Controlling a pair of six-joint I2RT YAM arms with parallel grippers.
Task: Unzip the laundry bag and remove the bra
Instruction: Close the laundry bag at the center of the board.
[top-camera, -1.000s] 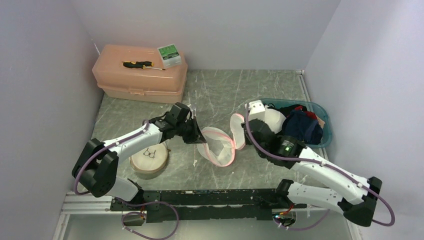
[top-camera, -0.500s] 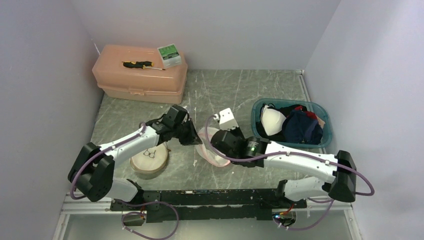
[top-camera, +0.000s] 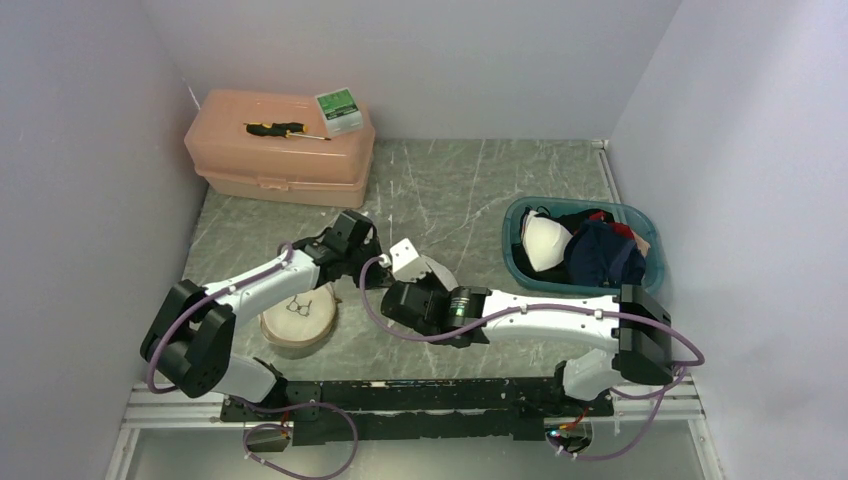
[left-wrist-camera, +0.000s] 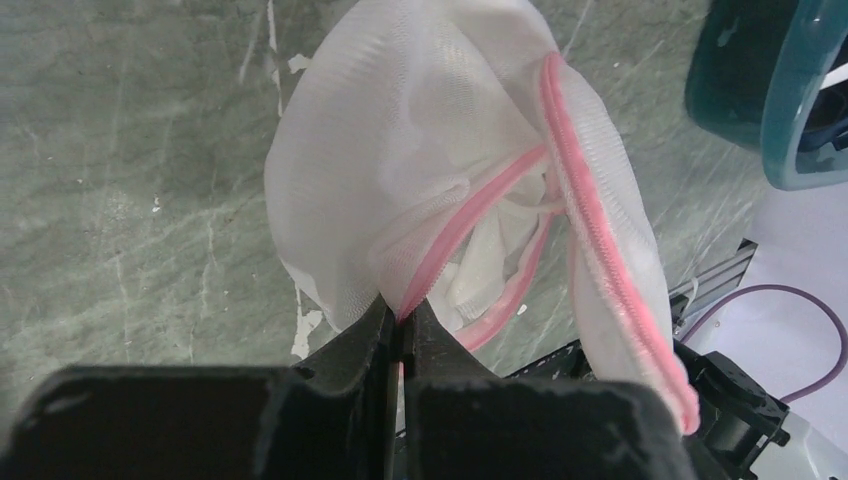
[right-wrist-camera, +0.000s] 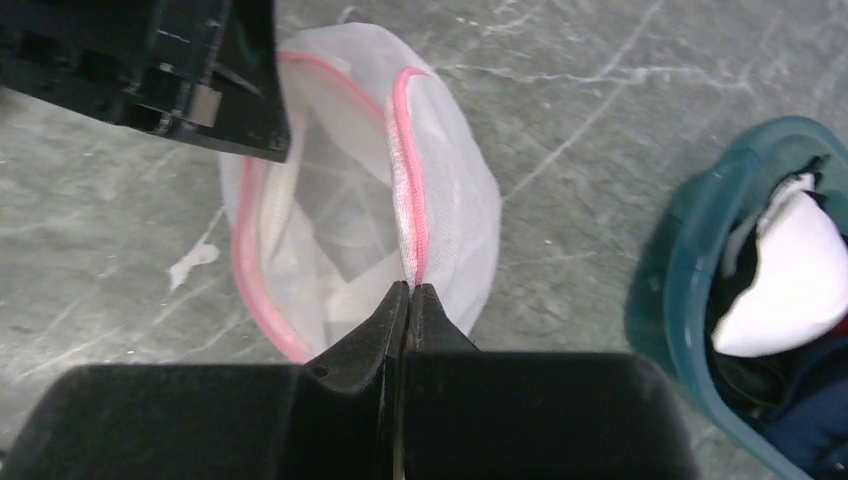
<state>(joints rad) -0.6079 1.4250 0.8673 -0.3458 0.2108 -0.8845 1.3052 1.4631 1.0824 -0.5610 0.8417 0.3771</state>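
The white mesh laundry bag (left-wrist-camera: 400, 160) with its pink zipper rim lies on the table with its mouth gaping. My left gripper (left-wrist-camera: 400, 318) is shut on one pink zipper edge. My right gripper (right-wrist-camera: 410, 290) is shut on the opposite pink edge of the bag (right-wrist-camera: 450, 200). From above, my right arm (top-camera: 520, 310) reaches left across the table and covers most of the bag, close to my left gripper (top-camera: 375, 268). A white bra cup (top-camera: 545, 243) lies in the teal basin (top-camera: 652, 262). White folds show inside the bag.
Dark clothes (top-camera: 605, 255) fill the rest of the basin at the right. A peach toolbox (top-camera: 280, 150) with a screwdriver and a green box on top stands at the back left. A round beige case (top-camera: 297, 315) lies under my left arm.
My right arm has swung left from beside the basin toward my left gripper, bringing its bag edge along. The bag was stretched between both grippers and now sits bunched under the right arm.
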